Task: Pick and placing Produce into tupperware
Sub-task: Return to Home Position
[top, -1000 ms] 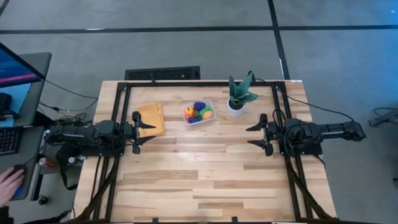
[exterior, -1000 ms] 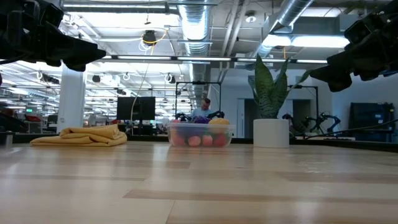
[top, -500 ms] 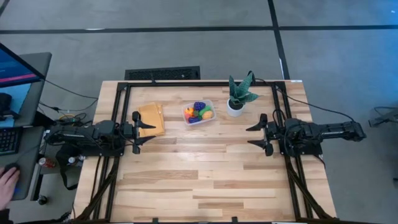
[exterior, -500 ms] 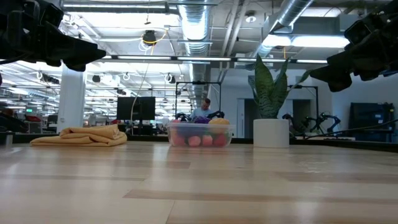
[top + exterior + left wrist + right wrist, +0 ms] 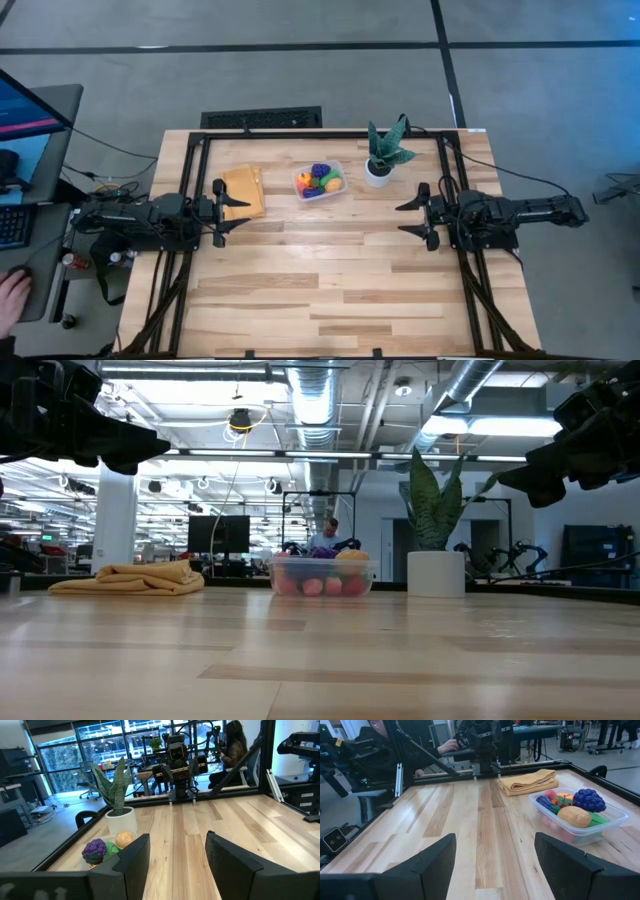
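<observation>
- From above, we see the left gripper (image 5: 236,212) at the table's (image 5: 330,290) left edge and the right gripper (image 5: 408,218) at its right edge, both spread wide and empty.
- The produce (image 5: 320,179) lies inside the tupperware (image 5: 339,167), well apart from both.
- At table level, the tupperware stands between a yellow cloth (image 5: 130,578) and a potted plant (image 5: 432,510).
- In each wrist view, we find that arm's fingers (image 5: 131,860) wide apart, holding nothing.

Smooth pale wooden table (image 5: 330,280) of jointed planks with a soft satin sheen, clear glossy plastic tupperware (image 5: 581,836), shiny moulded-plastic toy produce (image 5: 575,816) inside, soft matt tan cloth (image 5: 529,781) with creased folds, smooth white matt plant pot (image 5: 435,573), black matt metal frame rails (image 5: 290,134)
</observation>
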